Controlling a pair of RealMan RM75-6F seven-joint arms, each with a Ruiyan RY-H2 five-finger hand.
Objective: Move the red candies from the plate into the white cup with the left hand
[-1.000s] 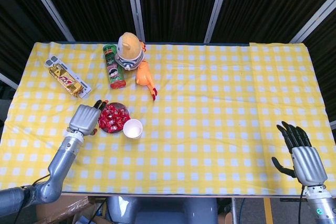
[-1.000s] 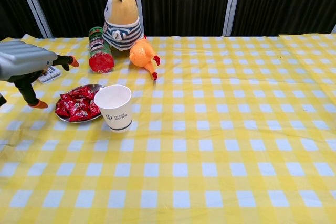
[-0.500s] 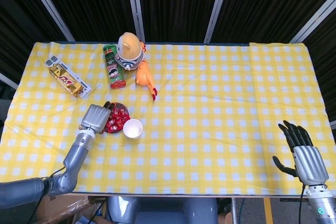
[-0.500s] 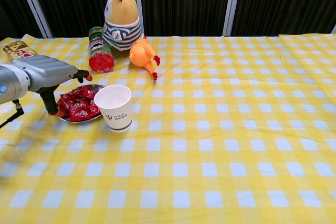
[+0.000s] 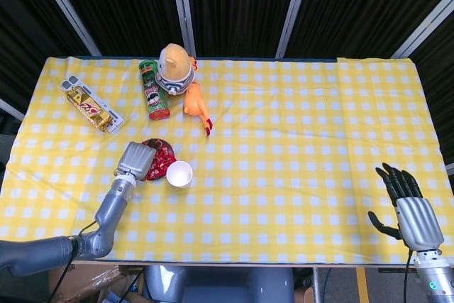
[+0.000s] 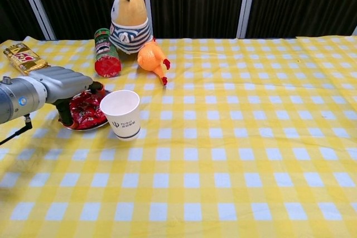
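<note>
Since a second ago my left hand (image 5: 138, 159) has travelled from the left of the plate (image 6: 83, 127) to right over it, and it now covers the plate's left half. From the head view only the right part of the red candies (image 5: 162, 159) shows past the hand; the chest view shows the pile (image 6: 87, 108) lying under and just right of the palm. One dark finger reaches down at the left rim of the plate, touching or almost touching the candies there, and a fingertip with an orange pad pokes out above the pile on the far side. I cannot tell whether the fingers are closed on a candy or only resting among them, since the hand's back hides them.

Just right of the plate stands the white cup (image 6: 120, 113), upright, mouth open, near the hand but apart from it.

My right hand (image 5: 409, 206) sits at the near right corner of the tabletop (image 5: 298, 154), fingers straight and spread, holding nothing.

Further back stand a green can (image 5: 153, 89), a stuffed toy (image 5: 174, 68) and an orange toy chicken (image 5: 196, 105); a gold snack bar (image 5: 91, 107) lies at the far left.
</note>
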